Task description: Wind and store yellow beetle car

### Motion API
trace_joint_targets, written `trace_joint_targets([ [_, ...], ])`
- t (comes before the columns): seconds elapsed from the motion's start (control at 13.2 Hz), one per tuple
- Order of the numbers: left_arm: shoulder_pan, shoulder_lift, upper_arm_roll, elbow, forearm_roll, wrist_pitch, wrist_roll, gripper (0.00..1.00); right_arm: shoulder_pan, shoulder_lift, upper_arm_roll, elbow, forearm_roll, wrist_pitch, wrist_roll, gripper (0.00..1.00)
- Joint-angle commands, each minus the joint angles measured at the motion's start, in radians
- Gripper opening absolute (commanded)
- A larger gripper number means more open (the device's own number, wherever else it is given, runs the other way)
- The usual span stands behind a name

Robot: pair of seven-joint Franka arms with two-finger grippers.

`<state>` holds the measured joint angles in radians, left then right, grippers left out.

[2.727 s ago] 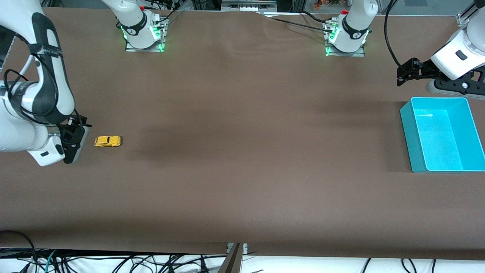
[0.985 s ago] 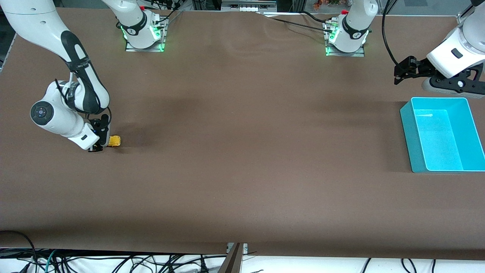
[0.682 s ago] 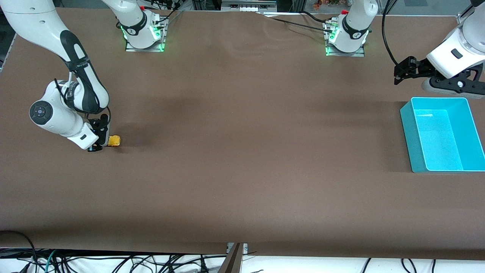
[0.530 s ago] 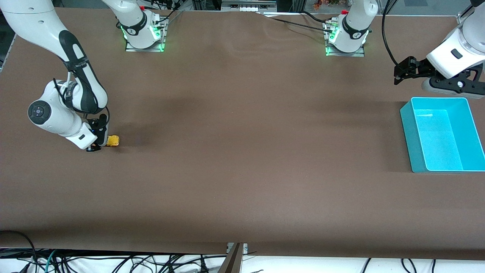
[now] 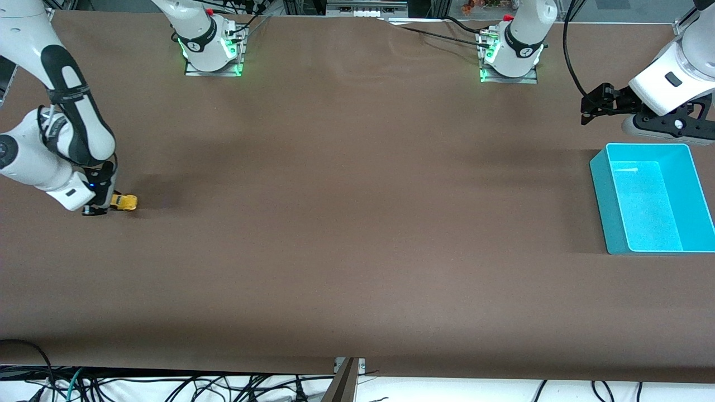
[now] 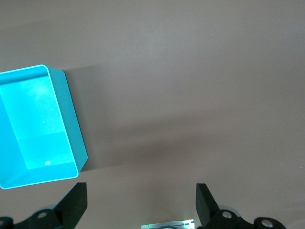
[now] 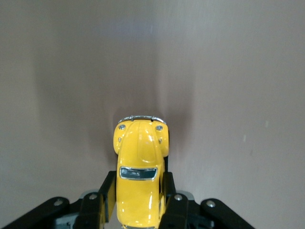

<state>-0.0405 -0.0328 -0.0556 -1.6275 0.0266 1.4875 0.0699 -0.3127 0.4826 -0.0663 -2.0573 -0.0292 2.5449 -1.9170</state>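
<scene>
The yellow beetle car (image 5: 124,202) sits low at the table at the right arm's end, only its front half showing past the fingers. My right gripper (image 5: 106,204) is shut on it, with the black fingers (image 7: 172,202) pressed against both sides of the glossy car body (image 7: 139,171). The teal bin (image 5: 651,198) stands at the left arm's end of the table and holds nothing. My left gripper (image 5: 592,109) hangs open over bare table just off the bin's corner (image 6: 57,119), and this arm waits.
The brown table mat (image 5: 357,212) stretches between the car and the bin. Both arm bases (image 5: 212,50) stand along the edge farthest from the front camera. Cables hang under the table's near edge.
My right gripper, shut on the car, has dragged it along the table toward the right arm's end. The left arm and the bin have not moved.
</scene>
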Motion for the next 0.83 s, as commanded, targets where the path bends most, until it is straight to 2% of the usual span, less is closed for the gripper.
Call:
trace_joint_targets([
  [0.0,-0.007,-0.006,0.007,0.0,-0.005,-0.006,0.019,1.0,-0.028,0.056,0.013,0.036,0.002,0.009,-0.045,0.38],
  [0.23,-0.007,-0.006,0.008,0.0,-0.005,-0.006,0.019,1.0,-0.028,0.056,0.014,0.036,0.002,0.009,-0.046,0.4],
  [0.3,-0.007,-0.006,0.008,0.0,-0.005,-0.004,0.019,1.0,-0.028,0.054,0.016,0.036,0.003,0.005,-0.045,0.6],
  [0.38,-0.007,-0.006,0.01,0.0,-0.005,-0.004,0.019,1.0,-0.026,0.053,0.019,0.046,0.009,-0.001,-0.043,1.0],
  [0.76,-0.007,-0.006,0.01,0.0,-0.005,-0.004,0.019,1.0,-0.023,0.051,0.04,0.138,0.012,-0.11,-0.042,1.0],
])
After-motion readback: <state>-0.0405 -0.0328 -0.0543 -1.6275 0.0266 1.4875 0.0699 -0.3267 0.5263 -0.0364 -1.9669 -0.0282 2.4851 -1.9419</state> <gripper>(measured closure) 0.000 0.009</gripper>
